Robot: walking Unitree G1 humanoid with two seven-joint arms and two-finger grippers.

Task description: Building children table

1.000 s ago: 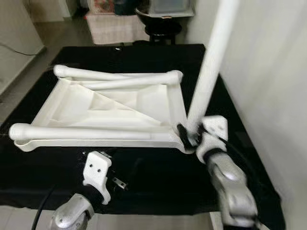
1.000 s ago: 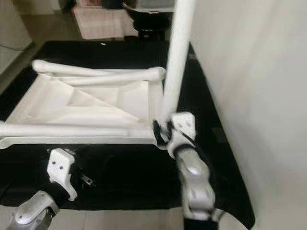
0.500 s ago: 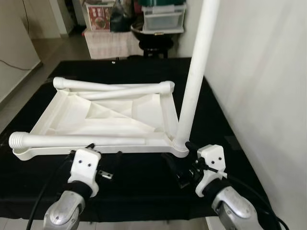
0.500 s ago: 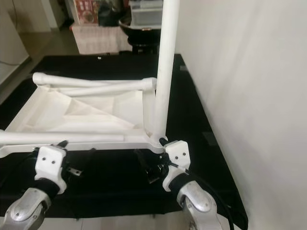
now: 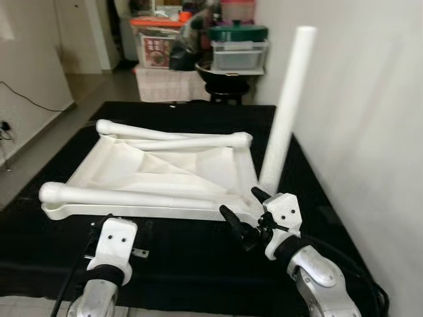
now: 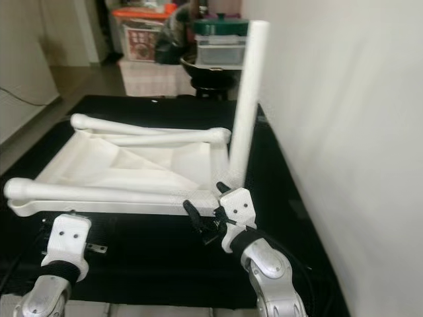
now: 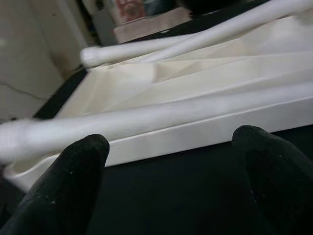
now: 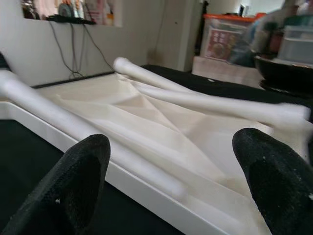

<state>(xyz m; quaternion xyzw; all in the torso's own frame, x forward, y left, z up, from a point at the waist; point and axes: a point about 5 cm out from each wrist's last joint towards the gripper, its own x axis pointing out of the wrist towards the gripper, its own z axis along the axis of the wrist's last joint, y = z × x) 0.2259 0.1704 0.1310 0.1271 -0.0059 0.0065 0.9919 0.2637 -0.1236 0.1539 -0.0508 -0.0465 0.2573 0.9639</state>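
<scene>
A white children's tabletop (image 5: 125, 165) lies upside down on a black cloth (image 5: 192, 261). One white leg (image 5: 286, 112) stands upright at its near right corner. Another leg (image 5: 132, 196) lies along the near edge, and two more legs (image 5: 175, 139) lie crossed at the far edge. My right gripper (image 5: 238, 201) is open just in front of the upright leg's base, holding nothing. Its fingers (image 8: 73, 181) point across the tabletop. My left gripper (image 7: 171, 139) is open too, low over the cloth before the near left edge.
A white wall (image 5: 370, 119) runs close along the right side. Plastic storage boxes (image 5: 158, 46) and a black stool with a pot (image 5: 228, 72) stand behind the cloth. Bare floor (image 5: 39, 139) lies to the left.
My right gripper has let go of the upright leg's base and drawn back toward the front edge. The leg stays standing. The camera has tilted up, showing more of the room.
</scene>
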